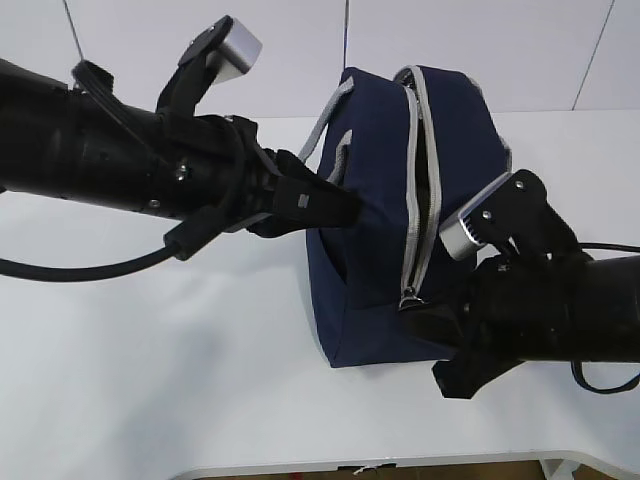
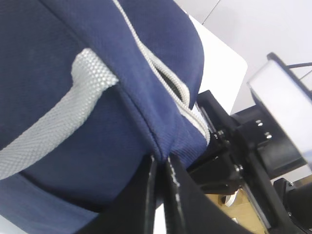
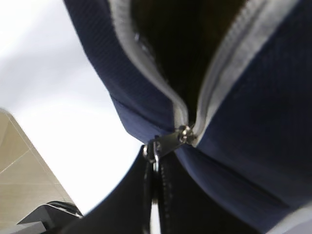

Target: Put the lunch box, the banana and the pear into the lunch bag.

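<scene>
The navy lunch bag lies tilted on the white table, its grey zip open along most of its length. My left gripper is shut on a fold of the bag's fabric on its left side, seen close in the left wrist view under the grey handle. My right gripper is shut on the zip's ring pull at the near end of the zip, with its fingertips just below the slider. The bag's inside shows dark. The lunch box, the banana and the pear are out of view.
The white table spreads round the bag, with its front edge near the bottom. A white wall stands behind. In the left wrist view the right arm's black body and silver camera are close beyond the bag.
</scene>
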### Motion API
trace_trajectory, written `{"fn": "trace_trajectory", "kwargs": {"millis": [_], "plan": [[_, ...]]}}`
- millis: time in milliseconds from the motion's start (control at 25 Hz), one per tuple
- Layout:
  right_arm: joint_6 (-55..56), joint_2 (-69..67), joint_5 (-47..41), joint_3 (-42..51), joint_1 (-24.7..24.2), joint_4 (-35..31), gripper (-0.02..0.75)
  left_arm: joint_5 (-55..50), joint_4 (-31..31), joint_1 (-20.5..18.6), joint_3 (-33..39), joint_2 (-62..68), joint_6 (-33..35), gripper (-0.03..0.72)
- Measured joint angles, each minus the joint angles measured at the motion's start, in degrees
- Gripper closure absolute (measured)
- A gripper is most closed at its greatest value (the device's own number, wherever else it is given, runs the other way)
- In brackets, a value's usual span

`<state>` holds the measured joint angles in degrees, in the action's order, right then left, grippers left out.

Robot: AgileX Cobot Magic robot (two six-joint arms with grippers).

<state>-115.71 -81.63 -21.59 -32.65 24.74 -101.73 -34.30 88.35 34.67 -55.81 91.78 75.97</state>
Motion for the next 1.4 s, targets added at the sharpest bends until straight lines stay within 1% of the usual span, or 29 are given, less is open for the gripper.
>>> {"fn": "trace_trajectory", "kwargs": {"millis": [280,400,640,800,880,1160,1400], "plan": [[4.76,1.97,0.59,0.00,0.00,1.07,0.720,0.00,0.00,0.00,0.00,0.00,0.00,0.700],[8.60,3.32,0.94,0.00,0.00,3.53,0.720,0.00,0.00,0.00,0.00,0.00,0.00,0.700],[22.11,5.18,0.73,0.00,0.00,14.76,0.720,0.00,0.00,0.00,0.00,0.00,0.00,0.700],[30.19,5.44,-2.59,0.00,0.00,20.29,0.720,0.00,0.00,0.00,0.00,0.00,0.00,0.701],[35.52,5.44,-4.59,-0.62,0.00,24.97,0.720,0.00,0.00,0.00,0.00,0.00,0.00,0.701],[55.75,5.44,-8.44,-5.37,0.00,45.05,0.720,0.00,0.00,0.00,0.00,0.00,0.00,0.701],[71.12,5.44,-15.80,-11.78,0.00,61.97,0.720,0.00,0.00,0.00,0.00,0.00,0.00,0.701]]}}
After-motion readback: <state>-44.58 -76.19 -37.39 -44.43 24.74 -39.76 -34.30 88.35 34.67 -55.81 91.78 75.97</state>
